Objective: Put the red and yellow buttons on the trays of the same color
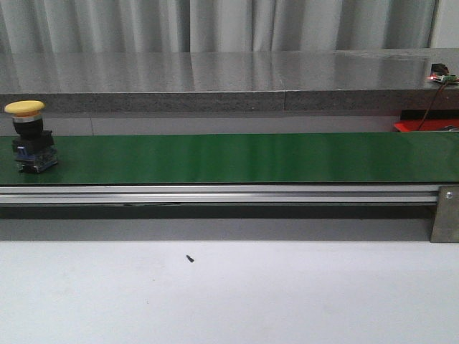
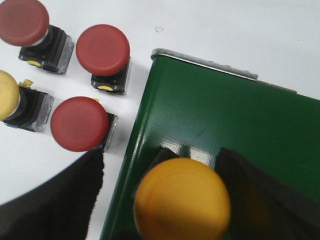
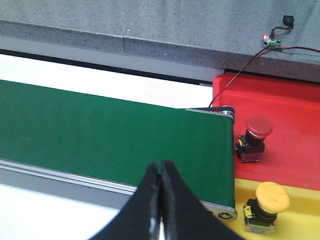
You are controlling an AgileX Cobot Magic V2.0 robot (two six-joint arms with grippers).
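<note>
A yellow button point(image 1: 27, 136) stands upright at the far left end of the green conveyor belt point(image 1: 237, 158), its mushroom cap up and its long axis vertical. In the left wrist view the same button sits directly below the camera, between the two dark fingers of the left pincer point(image 2: 165, 200), which stand apart on either side of the cap; the left pincer is released, spread around the button but not seen to clamp it. On the white table point(image 2: 225, 30) just beside the belt end wait three red buttons point(image 2: 102, 50) and another yellow one point(image 2: 7, 95), all upright.

The right pincer point(image 3: 160, 200) is clenched on nothing, fingers pressed together, and hovers over the near edge of the belt's right end. Beyond that end lie the red tray point(image 3: 280, 100), holding one red button point(image 3: 259, 127), and the yellow tray point(image 3: 300, 225), holding one yellow button point(image 3: 272, 195).

Judgement: the button on the belt is well apart from the right pincer, lying far toward the robot's left. The left arm is much the nearer, but the trays sit at the right arm's end.
</note>
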